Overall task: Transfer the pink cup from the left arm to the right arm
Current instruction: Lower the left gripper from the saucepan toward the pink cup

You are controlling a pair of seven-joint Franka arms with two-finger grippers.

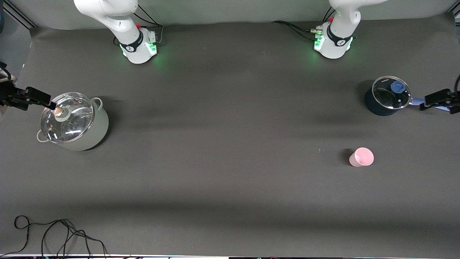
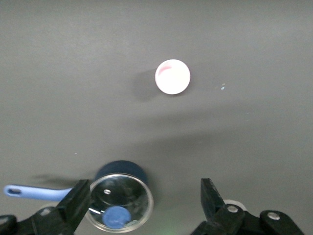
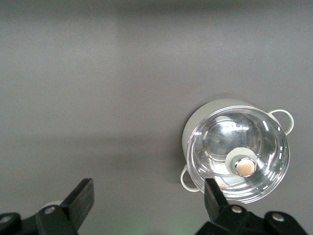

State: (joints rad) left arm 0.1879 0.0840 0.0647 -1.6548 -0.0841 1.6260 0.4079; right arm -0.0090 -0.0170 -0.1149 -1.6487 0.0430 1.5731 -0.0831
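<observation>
The pink cup [image 1: 361, 157] stands upright, mouth up, on the worktop [image 1: 222, 144] toward the left arm's end, untouched. The lidded grey pot [image 1: 72, 121] sits toward the right arm's end, the blue saucepan [image 1: 389, 95] farther from the camera than the cup. Both arms are high, the left moving, the right waiting: left tool [image 2: 145, 198] apart and empty, likely readying a descent; right tool [image 3: 149, 198] apart, over its pot.

2 white arms [image 1: 107, 14], green-lit bases [image 1: 142, 50], black cables [image 1: 293, 27], black grippers [image 2: 142, 208].

front – high, facing bases | wrists – straight down, over table [image 1: 230, 118]
</observation>
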